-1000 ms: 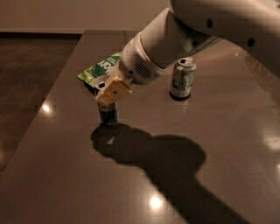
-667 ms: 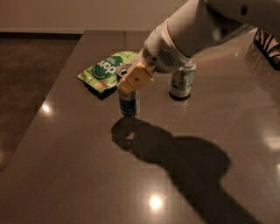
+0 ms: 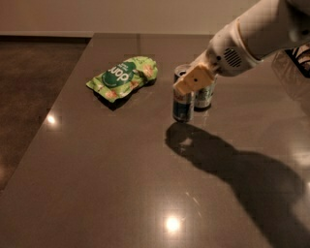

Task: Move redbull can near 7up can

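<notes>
1. A glossy, dark grey-brown tabletop (image 3: 111,174) fills most of the camera view. Its far edge meets a pale wall (image 3: 121,14), and its left edge runs diagonally.
2. Left of the table lies a dark brown floor (image 3: 29,82), with a darker baseboard strip (image 3: 43,34) where it meets the wall.
3. Two bright ceiling-light reflections sit on the polished surface, one near the left edge (image 3: 51,119) and one near the front (image 3: 172,224).
4. The white, rounded robot arm (image 3: 261,31) reaches in from the upper right. Its wide dark shadow (image 3: 232,164) spreads across the table toward the lower right.
5. The gripper (image 3: 186,85), with tan fingers (image 3: 196,78), is over the far middle of the table and is clamped on the upper part of the slim, tall silver-and-blue redbull can (image 3: 182,107).
6. The redbull can stands upright. Whether its base touches the table cannot be told.
7. The wider green-and-silver 7up can (image 3: 204,96) stands just beside it, behind and to the right, and is partly hidden by the gripper.
8. A crumpled green snack bag (image 3: 123,76) lies flat, well to the left of both cans.
</notes>
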